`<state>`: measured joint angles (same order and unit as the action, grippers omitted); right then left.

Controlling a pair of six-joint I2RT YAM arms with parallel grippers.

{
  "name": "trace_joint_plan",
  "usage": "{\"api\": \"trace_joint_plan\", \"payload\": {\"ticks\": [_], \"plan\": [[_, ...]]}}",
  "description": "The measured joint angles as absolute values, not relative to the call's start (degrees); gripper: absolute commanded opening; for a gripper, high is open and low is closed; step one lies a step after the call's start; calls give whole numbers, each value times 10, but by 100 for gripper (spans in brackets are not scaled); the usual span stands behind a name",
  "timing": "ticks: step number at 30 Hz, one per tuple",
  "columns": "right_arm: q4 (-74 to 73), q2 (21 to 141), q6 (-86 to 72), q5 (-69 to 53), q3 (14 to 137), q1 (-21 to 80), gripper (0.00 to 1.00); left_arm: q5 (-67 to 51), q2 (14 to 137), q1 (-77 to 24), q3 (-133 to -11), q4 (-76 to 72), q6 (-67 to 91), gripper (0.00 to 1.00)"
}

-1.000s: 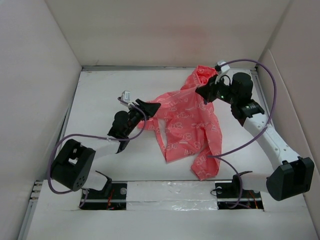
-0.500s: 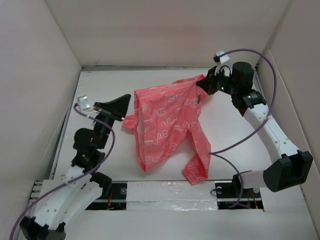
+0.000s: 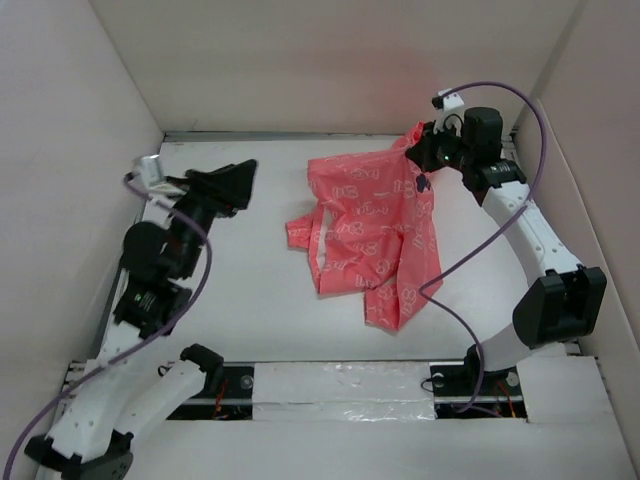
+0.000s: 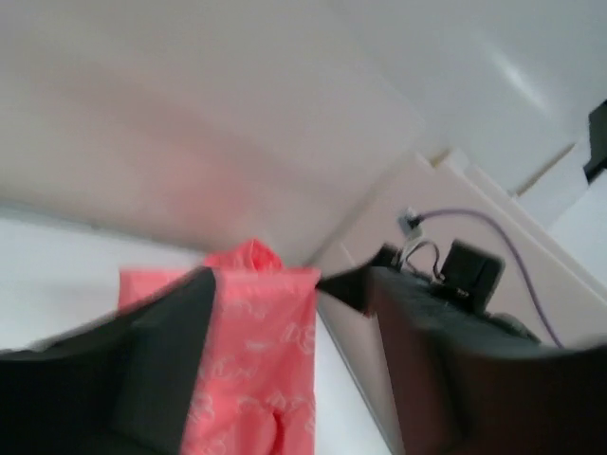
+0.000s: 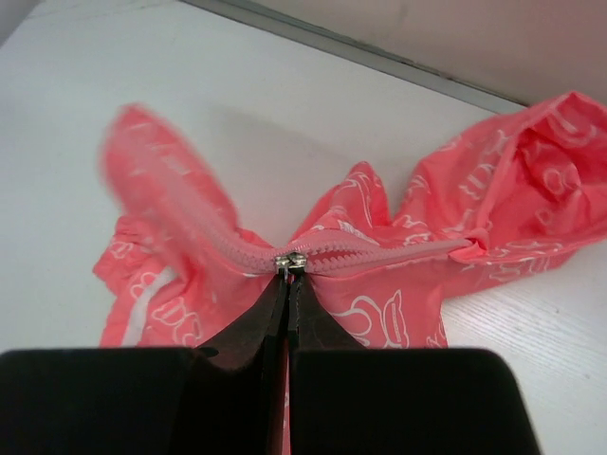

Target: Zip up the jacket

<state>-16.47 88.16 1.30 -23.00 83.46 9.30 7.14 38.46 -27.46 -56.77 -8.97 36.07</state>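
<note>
My right gripper (image 5: 287, 289) is pinched tight on the zipper slider (image 5: 289, 263), jaws together with only the metal piece between them. Just past the tips, the zip track (image 5: 389, 254) runs off to either side, slack and bowed. A pull now would, I judge, bunch the cloth rather than run the slider. The jacket (image 3: 375, 235) lies crumpled near the middle of the table (image 3: 250, 300), its top corner lifted in my grip. Well apart across the table, my left gripper (image 3: 238, 178) hangs above the surface, jaws apart, holding nothing. It should clamp the fabric at the track's lower end and draw it taut before I pull.
</note>
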Motion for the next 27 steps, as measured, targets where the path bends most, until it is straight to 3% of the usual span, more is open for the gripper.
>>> {"api": "trace_joint_plan", "payload": {"ticks": [2,6,15,22,27], "plan": [[-164,873,13,-241,835,96,0,35,447,-275,-557,-91,371,87],[-159,843,13,-256,825,103,0,-23,600,-276,-548,-97,380,99],[-147,796,10,-302,781,110,0,-76,764,-234,-458,-255,415,99],[-144,745,4,-354,746,117,0,-150,880,-213,-461,-460,452,99],[-131,718,4,-393,734,124,0,-199,975,-213,-512,-525,471,99]]}}
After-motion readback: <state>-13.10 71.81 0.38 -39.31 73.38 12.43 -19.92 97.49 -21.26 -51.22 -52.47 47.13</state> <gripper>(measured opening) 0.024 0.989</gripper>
